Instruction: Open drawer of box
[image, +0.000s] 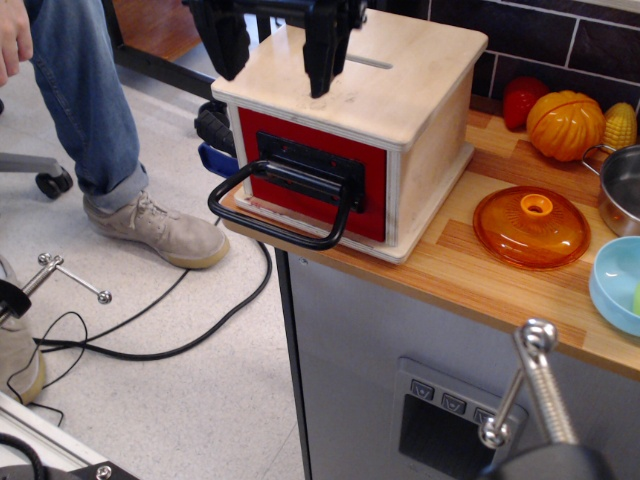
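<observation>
The drawer (312, 186), shut flush in the box (400, 90) at upper centre, has its loop handle (280, 208) jutting toward the lower left past the counter (500, 270) edge. The gripper (275, 75) hangs at the top of the frame with fingers spread and empty. If it drops off-centre, a finger may hit the box top or slip past the bar, and a skewed pull may drag the whole box off the edge. At right, the blue bowl (612, 280) holds something greenish; the pot's (622, 190) contents are hidden.
</observation>
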